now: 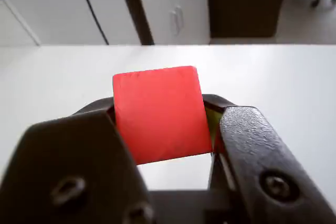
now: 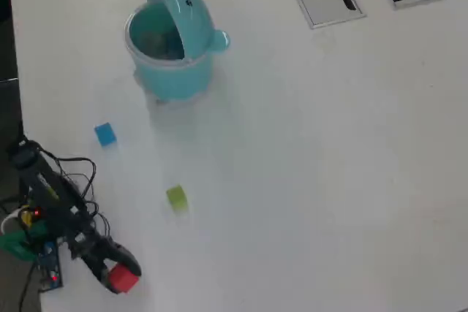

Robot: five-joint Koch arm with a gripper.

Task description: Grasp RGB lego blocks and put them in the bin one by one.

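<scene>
The small red plastic cube point(image 1: 159, 114) sits clamped between the black jaws of the gripper point(image 1: 164, 121), filling the middle of the wrist view; the overhead view shows it at the arm's tip in the lower left of the frame point(image 2: 123, 278), and it is lifted off the white counter point(image 2: 314, 166). The round light-teal plastic bin point(image 2: 170, 52) stands in the upper left of the overhead view, its flip lid tilted back and its mouth open. The small blue cube point(image 2: 105, 134) and the small yellow-green cube point(image 2: 176, 197) lie on the counter between the arm and the bin.

The step in hand looks like the carry to the bin. Done well, it calls for lifting the red cube high enough to pass over the bin's rim, swinging toward the upper left without brushing the blue cube, and centring over the open mouth rather than the raised lid before the jaws part.
</scene>
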